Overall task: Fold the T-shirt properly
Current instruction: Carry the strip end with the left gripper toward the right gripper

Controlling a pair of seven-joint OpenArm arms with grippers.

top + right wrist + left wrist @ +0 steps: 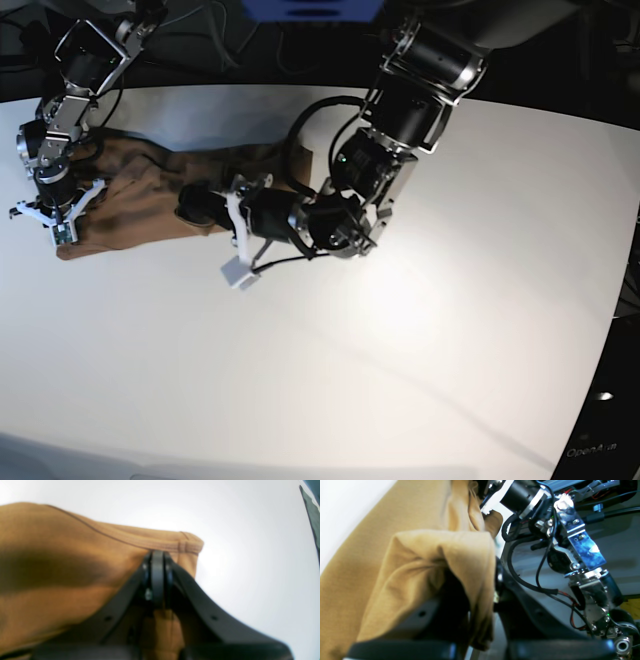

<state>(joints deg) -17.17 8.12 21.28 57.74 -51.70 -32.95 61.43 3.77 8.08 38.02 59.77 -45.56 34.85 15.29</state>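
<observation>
Both jaws pinched shut on cloth: right gripper (157, 580) on the hemmed near-left corner, left gripper (200, 207) mid-garment. Plain tan thin-fabric T-shirt (140, 195) spread left-to-right on the white table (420, 340), between the grippers; likely a fold along that axis next.

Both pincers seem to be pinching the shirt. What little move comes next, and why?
Probably carry the left pincer's cloth across toward the right pincer to lay a fold: the left pincer and right pincer are each shut on the T-shirt, which lies bunched on the white table.
</observation>
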